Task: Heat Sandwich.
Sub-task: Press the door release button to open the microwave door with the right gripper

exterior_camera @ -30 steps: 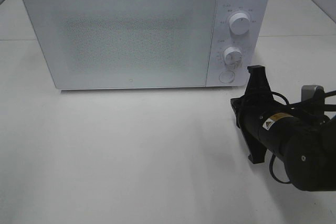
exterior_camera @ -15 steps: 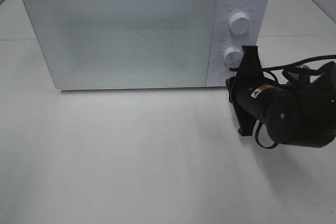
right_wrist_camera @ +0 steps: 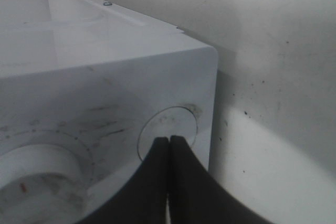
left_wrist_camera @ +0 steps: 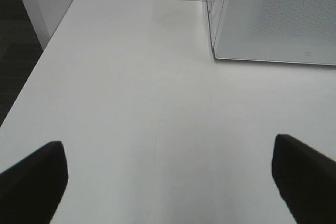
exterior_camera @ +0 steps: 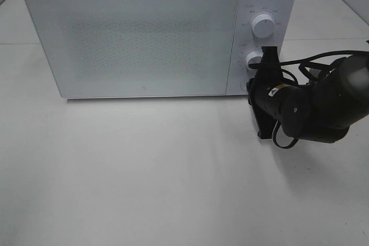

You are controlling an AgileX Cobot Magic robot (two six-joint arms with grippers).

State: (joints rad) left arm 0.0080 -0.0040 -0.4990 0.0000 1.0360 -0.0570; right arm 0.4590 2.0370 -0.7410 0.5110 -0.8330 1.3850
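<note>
The sandwich is not in view. The white microwave (exterior_camera: 132, 38) stands at the back of the table with its door shut. My right gripper (exterior_camera: 252, 87) is shut and empty, turned on its side, with its tips against the round button at the foot of the control panel. In the right wrist view the closed tips (right_wrist_camera: 169, 140) touch that round button (right_wrist_camera: 181, 121), beside the lower knob (right_wrist_camera: 31, 182). My left gripper (left_wrist_camera: 169, 182) is open and empty over bare table, near the microwave's left corner (left_wrist_camera: 278, 19). It does not show in the exterior view.
The panel carries an upper knob (exterior_camera: 263, 26) and a lower knob (exterior_camera: 253, 60). The white table (exterior_camera: 144, 171) stretches in front of the microwave. The table's left edge (left_wrist_camera: 31, 77) drops to a dark floor. The right arm's cable (exterior_camera: 311, 61) loops behind it.
My right gripper has moved up and left from the open table to the microwave's control panel and now touches the round button. The door stays shut.
</note>
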